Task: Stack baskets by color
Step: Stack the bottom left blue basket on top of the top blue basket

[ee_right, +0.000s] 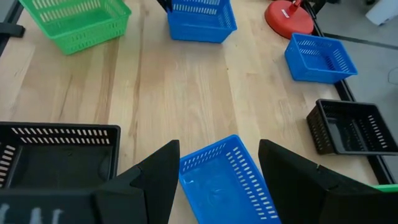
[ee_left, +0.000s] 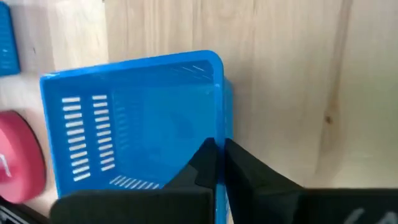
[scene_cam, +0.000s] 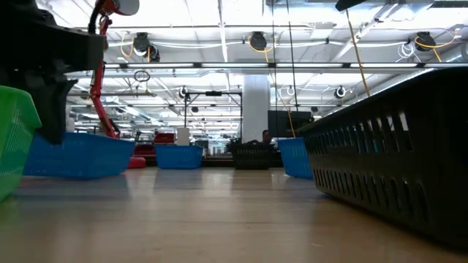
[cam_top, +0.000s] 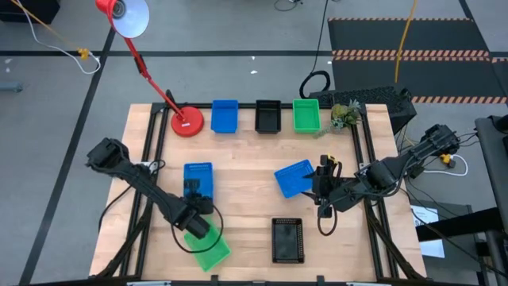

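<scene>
My left gripper (cam_top: 194, 205) is shut on a blue basket (cam_top: 198, 176) that stands on the table's left middle. Just nearer the front edge lies a green basket (cam_top: 208, 248), partly under that arm. My right gripper (ee_right: 217, 146) hangs open above a second, skewed blue basket (cam_top: 295, 177) right of centre, its fingers to either side and clear of it. A black basket (cam_top: 287, 238) sits by the front edge. In a row at the far edge stand a blue basket (cam_top: 225, 115), a black basket (cam_top: 268, 116) and a green basket (cam_top: 306, 115). My left gripper pinches the blue basket's near end wall (ee_left: 219, 134), one finger (ee_left: 202, 165) inside the basket and the other outside. The fingers come steeply from above, slanting in from the near side. The basket sits level with its bottom on the table.
A red lamp base (cam_top: 186, 121) stands at the far left, its red arm rising over the table's far-left corner. A small plant (cam_top: 343, 114) sits at the far right. Bare wood lies in the table's middle between the baskets.
</scene>
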